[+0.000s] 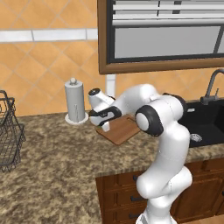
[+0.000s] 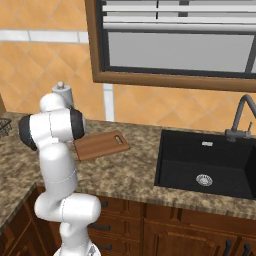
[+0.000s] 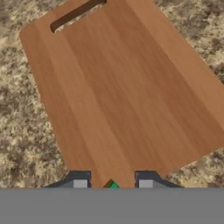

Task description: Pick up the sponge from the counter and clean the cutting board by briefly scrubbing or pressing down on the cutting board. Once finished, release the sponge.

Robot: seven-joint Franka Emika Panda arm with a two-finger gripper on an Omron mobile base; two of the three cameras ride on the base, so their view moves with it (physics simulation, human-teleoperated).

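Slippage is the main risk: in the left base view the end effector (image 1: 105, 127) hangs over the cutting board (image 1: 122, 130) on the granite worktop (image 1: 57, 162), paper-towel roll (image 1: 75, 100) at ten o'clock. Right base view: black sink (image 2: 200, 165) at three o'clock of the board. Hand view: fingertips (image 3: 80, 183) pinch a sliver of green sponge (image 3: 113, 186), a shallow-looking hold that pressing could dislodge.

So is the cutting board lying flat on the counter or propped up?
Flat. The cutting board lies face-up on the counter, handle slot at one end, nothing under it.
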